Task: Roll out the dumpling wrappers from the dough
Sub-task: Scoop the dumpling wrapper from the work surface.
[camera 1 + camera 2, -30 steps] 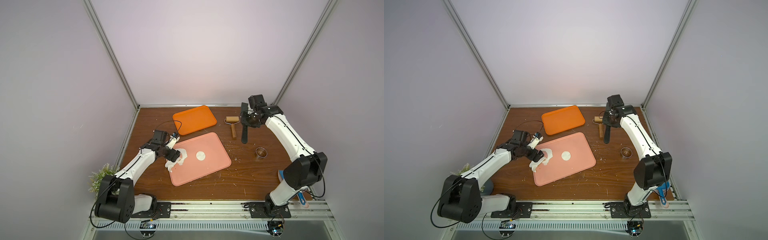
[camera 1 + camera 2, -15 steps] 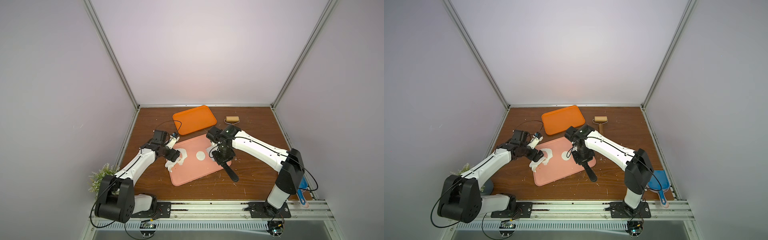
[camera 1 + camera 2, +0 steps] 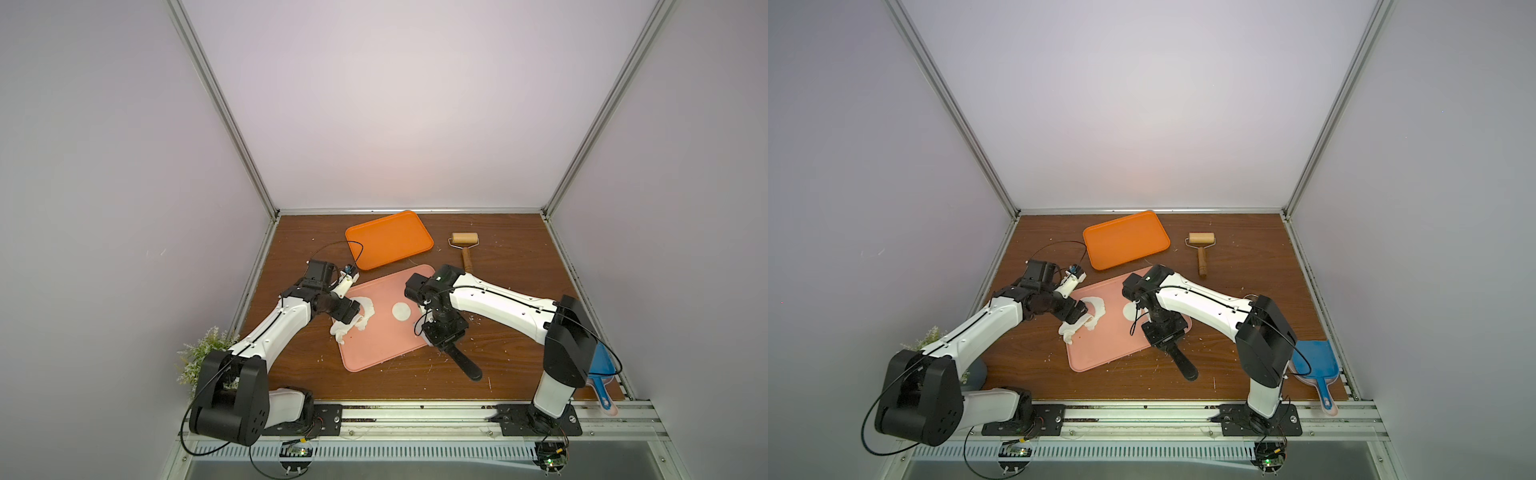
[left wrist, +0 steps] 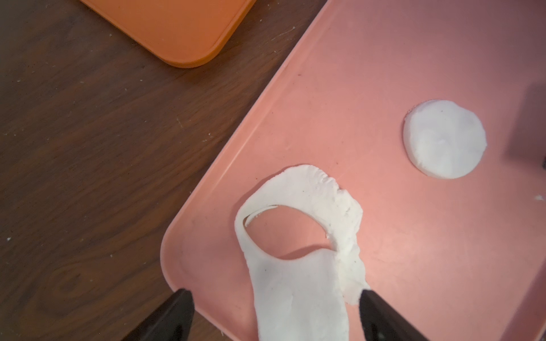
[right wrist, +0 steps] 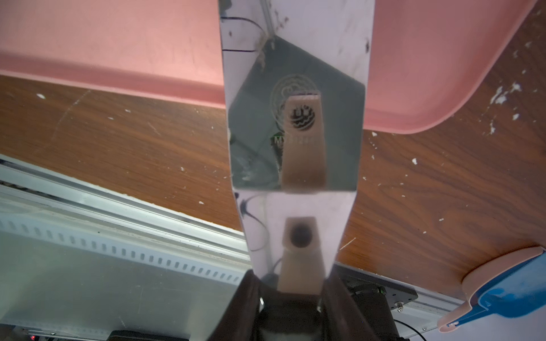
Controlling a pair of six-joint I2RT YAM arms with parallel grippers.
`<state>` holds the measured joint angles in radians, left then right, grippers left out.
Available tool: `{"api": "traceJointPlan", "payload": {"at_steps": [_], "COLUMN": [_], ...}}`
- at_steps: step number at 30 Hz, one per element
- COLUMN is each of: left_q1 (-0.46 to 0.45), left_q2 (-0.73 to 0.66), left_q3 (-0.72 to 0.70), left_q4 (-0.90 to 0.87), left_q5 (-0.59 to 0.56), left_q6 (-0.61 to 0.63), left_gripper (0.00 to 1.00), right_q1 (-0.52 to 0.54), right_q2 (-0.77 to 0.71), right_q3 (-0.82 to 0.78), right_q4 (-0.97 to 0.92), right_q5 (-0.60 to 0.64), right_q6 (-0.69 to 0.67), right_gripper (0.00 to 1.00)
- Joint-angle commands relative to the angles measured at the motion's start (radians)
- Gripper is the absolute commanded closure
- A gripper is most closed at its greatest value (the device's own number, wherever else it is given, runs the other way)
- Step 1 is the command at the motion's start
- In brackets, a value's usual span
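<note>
Left of centre in a top view, the left claw stands with its fingers apart, straddling the ragged leftover dough sheet at the left edge of the pink tray. At the tray's middle lies the round dumpling wrapper, flat and apart from the leftover. Right of it, the right claw is clamped on a metal scraper. The blade should probably meet the tray nearly flat and slide under the wrapper's rim without creasing it.
</note>
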<state>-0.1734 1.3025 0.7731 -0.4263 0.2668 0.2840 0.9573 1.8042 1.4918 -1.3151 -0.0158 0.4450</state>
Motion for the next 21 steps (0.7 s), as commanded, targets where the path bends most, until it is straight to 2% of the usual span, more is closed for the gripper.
{"api": "traceJointPlan", "payload": {"at_steps": [1, 8, 21], "left_q1": [0.011, 0.011, 0.011], "left_q2": [-0.01, -0.018, -0.024], "left_q3": [-0.005, -0.006, -0.007], "left_q4": [-0.012, -0.011, -0.009], "left_q5": [0.007, 0.006, 0.006], "left_q6": [0.003, 0.003, 0.003], "left_gripper": [0.08, 0.08, 0.08], "right_q1": [0.0, 0.001, -0.003], "right_q2": [0.013, 0.042, 0.103], "right_q3": [0.035, 0.041, 0.107], "right_q4": [-0.035, -0.035, -0.032], "right_q5": [0.054, 0.086, 0.058], "right_q6": [-0.006, -0.001, -0.006], "right_gripper": [1.0, 1.0, 1.0]}}
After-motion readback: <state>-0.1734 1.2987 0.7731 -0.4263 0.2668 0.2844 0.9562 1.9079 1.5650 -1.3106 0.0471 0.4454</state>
